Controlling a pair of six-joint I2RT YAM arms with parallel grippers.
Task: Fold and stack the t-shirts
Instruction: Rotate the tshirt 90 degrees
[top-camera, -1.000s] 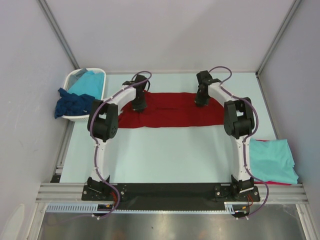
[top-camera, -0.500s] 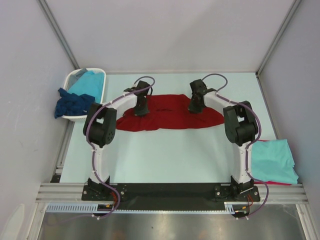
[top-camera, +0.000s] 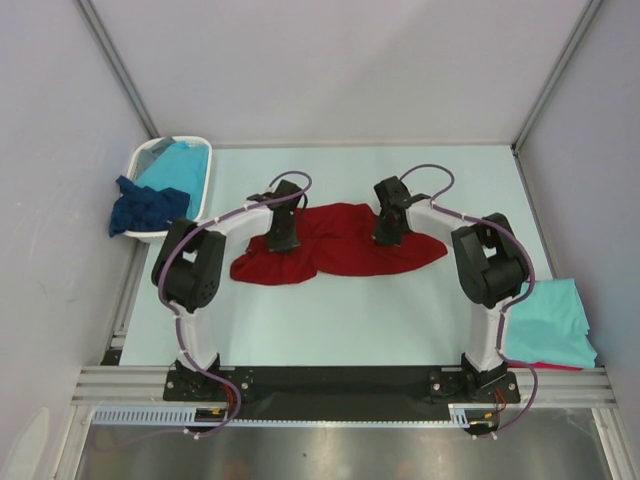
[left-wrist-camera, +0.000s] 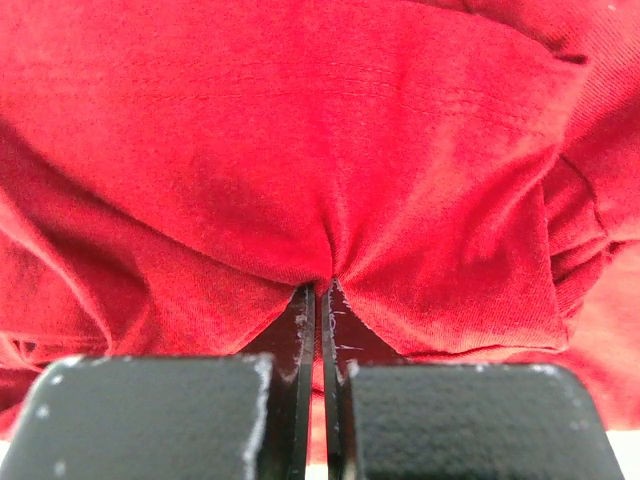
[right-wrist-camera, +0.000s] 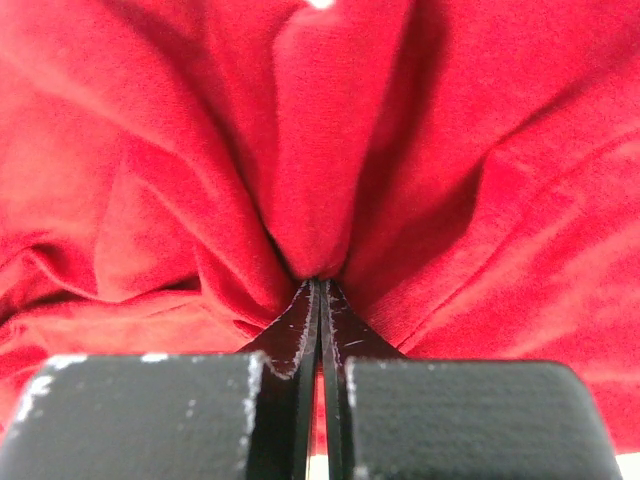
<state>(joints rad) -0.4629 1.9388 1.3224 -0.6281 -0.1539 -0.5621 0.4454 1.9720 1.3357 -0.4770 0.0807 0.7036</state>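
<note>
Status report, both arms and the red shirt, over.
Both shut: left gripper and right gripper each pinch the dark red t-shirt. Shirt bunched mid-table. Nothing in the way: basket and folded turquoise t-shirt sit apart from it.

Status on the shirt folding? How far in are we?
Done: a folded turquoise shirt sits at the near right on a red shirt that peeks out beneath.
In hand: left gripper and right gripper are both shut on the dark red shirt, bunched mid-table, not yet folded.
Left: that fold, plus the loose turquoise shirt in the white basket and the navy shirt draped over its rim.
</note>
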